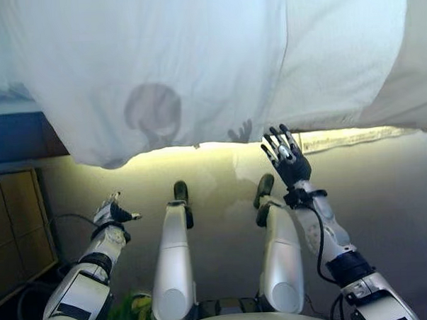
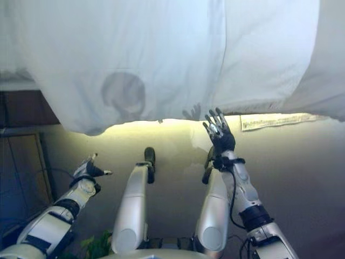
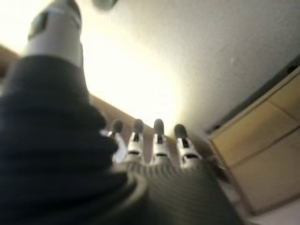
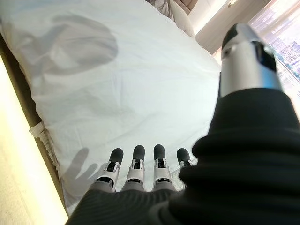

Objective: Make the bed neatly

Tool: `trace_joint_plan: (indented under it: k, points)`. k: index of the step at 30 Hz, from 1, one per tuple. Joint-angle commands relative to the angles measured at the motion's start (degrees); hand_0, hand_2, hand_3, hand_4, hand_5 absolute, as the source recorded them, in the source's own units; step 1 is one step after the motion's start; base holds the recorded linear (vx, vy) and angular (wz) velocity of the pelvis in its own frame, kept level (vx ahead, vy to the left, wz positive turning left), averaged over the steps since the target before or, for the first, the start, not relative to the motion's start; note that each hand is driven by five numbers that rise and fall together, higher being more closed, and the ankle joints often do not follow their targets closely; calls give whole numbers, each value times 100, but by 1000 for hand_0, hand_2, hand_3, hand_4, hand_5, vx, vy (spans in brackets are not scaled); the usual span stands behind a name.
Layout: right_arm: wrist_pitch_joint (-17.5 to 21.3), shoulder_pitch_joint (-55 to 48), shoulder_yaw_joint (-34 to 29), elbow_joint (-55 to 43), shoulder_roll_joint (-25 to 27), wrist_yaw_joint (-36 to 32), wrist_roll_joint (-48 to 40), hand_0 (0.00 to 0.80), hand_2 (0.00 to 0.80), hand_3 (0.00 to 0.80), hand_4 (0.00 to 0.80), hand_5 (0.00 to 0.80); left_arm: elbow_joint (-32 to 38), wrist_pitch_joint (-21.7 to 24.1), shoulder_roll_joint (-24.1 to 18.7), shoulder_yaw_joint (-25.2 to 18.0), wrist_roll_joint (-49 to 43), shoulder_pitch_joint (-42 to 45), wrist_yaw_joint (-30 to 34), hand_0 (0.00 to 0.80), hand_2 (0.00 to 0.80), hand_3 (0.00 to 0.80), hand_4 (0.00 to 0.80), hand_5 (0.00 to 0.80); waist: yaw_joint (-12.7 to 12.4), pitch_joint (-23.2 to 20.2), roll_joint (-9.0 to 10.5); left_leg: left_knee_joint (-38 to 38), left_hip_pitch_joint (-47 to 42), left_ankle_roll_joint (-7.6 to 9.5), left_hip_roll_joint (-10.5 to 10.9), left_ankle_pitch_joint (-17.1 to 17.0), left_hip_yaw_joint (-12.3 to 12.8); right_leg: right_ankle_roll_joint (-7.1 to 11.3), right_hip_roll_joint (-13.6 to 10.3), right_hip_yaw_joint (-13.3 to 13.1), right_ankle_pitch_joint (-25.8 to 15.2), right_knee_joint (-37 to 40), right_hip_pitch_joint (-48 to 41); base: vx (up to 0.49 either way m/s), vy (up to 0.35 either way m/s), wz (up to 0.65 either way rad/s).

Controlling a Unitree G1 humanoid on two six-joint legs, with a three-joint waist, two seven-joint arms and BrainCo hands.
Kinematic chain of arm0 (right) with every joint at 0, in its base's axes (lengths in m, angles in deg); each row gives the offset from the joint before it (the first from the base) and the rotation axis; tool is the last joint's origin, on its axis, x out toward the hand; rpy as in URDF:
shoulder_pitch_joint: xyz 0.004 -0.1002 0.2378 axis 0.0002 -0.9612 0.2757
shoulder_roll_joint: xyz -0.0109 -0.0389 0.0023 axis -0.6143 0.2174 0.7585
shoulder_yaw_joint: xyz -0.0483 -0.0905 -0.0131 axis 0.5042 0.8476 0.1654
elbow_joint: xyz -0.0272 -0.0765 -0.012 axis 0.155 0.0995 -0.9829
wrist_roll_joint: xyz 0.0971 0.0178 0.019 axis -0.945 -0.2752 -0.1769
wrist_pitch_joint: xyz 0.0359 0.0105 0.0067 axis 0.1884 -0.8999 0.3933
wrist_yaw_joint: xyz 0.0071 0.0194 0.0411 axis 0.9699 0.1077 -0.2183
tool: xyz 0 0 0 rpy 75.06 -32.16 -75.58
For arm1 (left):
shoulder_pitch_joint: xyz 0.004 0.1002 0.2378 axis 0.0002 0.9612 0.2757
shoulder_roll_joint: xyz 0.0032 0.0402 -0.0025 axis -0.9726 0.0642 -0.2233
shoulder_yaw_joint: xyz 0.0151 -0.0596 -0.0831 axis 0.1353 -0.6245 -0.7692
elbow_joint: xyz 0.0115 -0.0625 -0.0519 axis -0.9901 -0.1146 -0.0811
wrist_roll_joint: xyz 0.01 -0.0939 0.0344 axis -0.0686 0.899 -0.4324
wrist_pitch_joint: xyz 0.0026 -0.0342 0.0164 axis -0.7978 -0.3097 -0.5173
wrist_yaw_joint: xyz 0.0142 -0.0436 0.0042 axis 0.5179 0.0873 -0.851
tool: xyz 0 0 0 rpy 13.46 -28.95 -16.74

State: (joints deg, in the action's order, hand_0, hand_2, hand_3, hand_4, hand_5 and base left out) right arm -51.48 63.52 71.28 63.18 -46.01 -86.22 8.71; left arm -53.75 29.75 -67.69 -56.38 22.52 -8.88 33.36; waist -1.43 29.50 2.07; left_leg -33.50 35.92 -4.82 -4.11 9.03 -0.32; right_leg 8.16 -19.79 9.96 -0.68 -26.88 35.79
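**Both hands free at the long side of the bed**

We see no containers here; the bed (image 1: 354, 136) carries only pillows and its white duvet (image 1: 195, 69), which covers most of the top and hangs over the near edge. The hanging hem is uneven: it dips lowest toward the left corner and rises toward the right, where a strip of the bed's lit side shows under it. A second fold of white cloth (image 1: 415, 73) drapes down at the far right edge.

Below the near edge we have open pale floor (image 1: 393, 209) between the bed and us, with room on both sides. A wooden cabinet (image 1: 14, 218) stands at the left, just under the bed's left corner.

Our right hand (image 1: 288, 157) is raised with fingers (image 4: 136, 164) straight and spread, holding nothing; it sits just short of the duvet's hanging hem, near the middle of the near edge, not touching the cloth. Its wrist view looks along the duvet's smooth top toward the pillows (image 4: 180, 16) at the far end.

Our left hand (image 1: 111, 213) hangs low and well apart from the duvet, beside the cabinet, fingers (image 3: 158, 140) relaxed and empty.
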Motion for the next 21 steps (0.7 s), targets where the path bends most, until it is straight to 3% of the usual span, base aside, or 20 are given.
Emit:
trace_joint_plan:
  k: [1, 7, 13, 19, 21]
  points:
    - [230, -389, -348, -309, 57, -254, 138, 0, 0, 0, 0, 0, 285, 564, -481, -502, 488, 400, -237, 0, 0, 0, 0, 0, -340, -236, -224, 953, -500, 219, 68, -648, 146, 446, -424, -117, -1068, 217, -154, 143, -137, 9]
    - [62, -696, -310, 117, 28, -376, 426, 0, 0, 0, 0, 0, 1184, 1414, -294, -801, 1179, 971, 191, 0, 0, 0, 0, 0, -502, -733, -360, 1768, -1299, 165, 72, -933, 46, 441, -408, 171, -786, 777, -1019, 113, -75, 11]
    - [-130, -898, -338, 452, -32, -284, 851, 0, 0, 0, 0, 0, 1921, 1849, 58, -1036, 1957, 1257, 962, 0, 0, 0, 0, 0, -684, -1121, -360, 2367, -1854, 11, -24, -1175, -12, 431, -284, 489, -596, 1324, -1886, 67, -100, 10]
    - [-400, -1197, -467, 789, -289, -382, 901, 0, 0, 0, 0, 0, 2588, 1623, 383, -1372, 2706, 1745, 1805, 0, 0, 0, 0, 0, -886, -1619, -309, 2799, -2500, -30, -68, -1281, 66, 393, -216, 819, -515, 1596, -2762, 104, -80, 9]
    - [-431, -1337, -528, 846, -471, -430, 971, 0, 0, 0, 0, 0, 2860, 1495, 565, -1475, 2986, 1919, 2169, 0, 0, 0, 0, 0, -973, -1774, -244, 2825, -2657, 16, 4, -1244, 17, 404, -230, 844, -569, 1583, -2937, 80, -116, 10]
